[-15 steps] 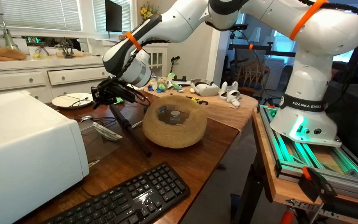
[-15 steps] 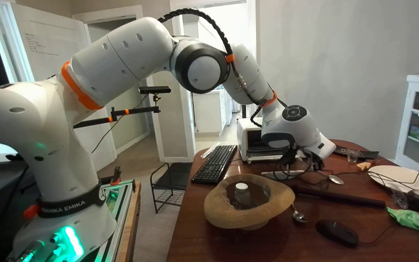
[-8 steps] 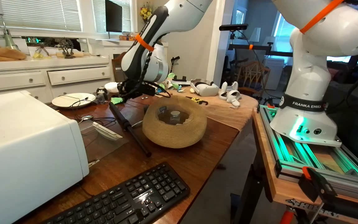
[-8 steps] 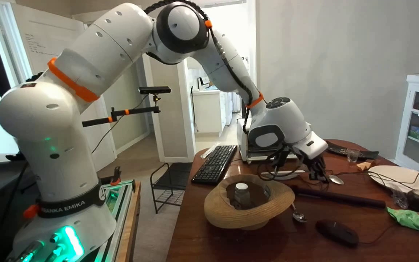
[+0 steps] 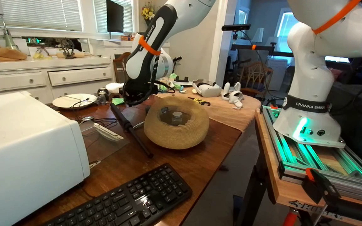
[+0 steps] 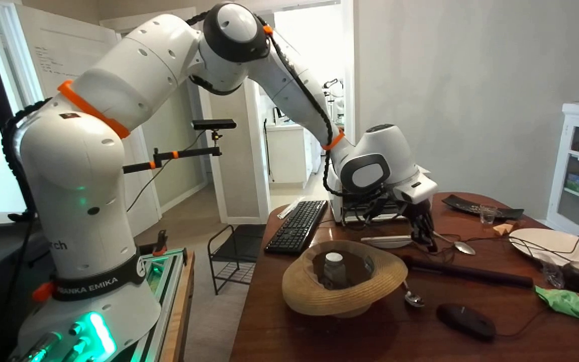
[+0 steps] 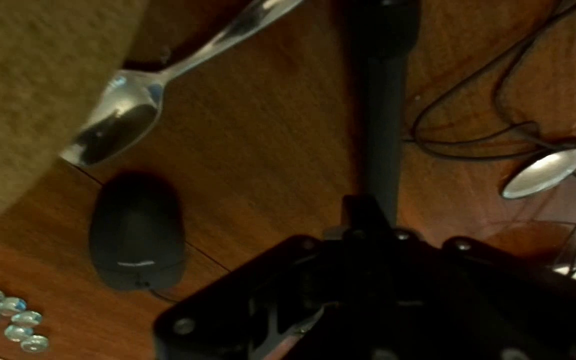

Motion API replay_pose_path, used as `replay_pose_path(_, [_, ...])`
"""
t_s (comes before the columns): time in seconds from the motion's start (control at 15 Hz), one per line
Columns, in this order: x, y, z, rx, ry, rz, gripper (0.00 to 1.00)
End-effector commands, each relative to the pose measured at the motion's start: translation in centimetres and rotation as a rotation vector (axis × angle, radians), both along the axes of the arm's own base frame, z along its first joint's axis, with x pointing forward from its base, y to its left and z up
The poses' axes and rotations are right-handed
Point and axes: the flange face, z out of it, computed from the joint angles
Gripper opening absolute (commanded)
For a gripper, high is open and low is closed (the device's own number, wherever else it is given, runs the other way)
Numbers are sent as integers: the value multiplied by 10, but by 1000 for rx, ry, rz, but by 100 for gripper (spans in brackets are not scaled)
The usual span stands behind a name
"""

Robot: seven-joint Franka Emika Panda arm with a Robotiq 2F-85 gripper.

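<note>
My gripper (image 7: 363, 210) is shut, with nothing seen between its fingertips. It points down above the wooden table in both exterior views (image 6: 427, 244). Below it a long dark rod (image 7: 380, 125) lies on the table, apparently untouched. Beside the gripper, an upturned straw hat (image 6: 319, 299) holds a jar with a white lid (image 6: 334, 266). One spoon (image 7: 123, 120) lies partly under the hat's brim. A black mouse (image 7: 138, 230) sits near it, and another spoon (image 7: 543, 172) rests among black cables (image 7: 468, 155) across the rod.
A white toaster oven (image 5: 33, 141) and a black keyboard (image 6: 297, 226) stand on the table. There are also a white plate (image 6: 561, 241), a small glass (image 6: 488, 215), a green packet (image 6: 566, 303) and several glass beads (image 7: 18, 317). A VR headset (image 5: 207, 89) lies behind the hat.
The arm has drawn back toward its base with its elbow higher. The gripper has moved toward the hat and now points more steeply down. The hat, rod and spoons have stayed put.
</note>
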Motion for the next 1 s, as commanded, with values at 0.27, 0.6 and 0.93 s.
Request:
replay_pose_path(0.27, [53, -8, 11, 50, 54, 39, 0])
replay_pose_path(0.6, [75, -33, 8, 133, 126, 35, 0])
replay_pose_path(0.93, [91, -40, 4, 161, 165, 40, 40])
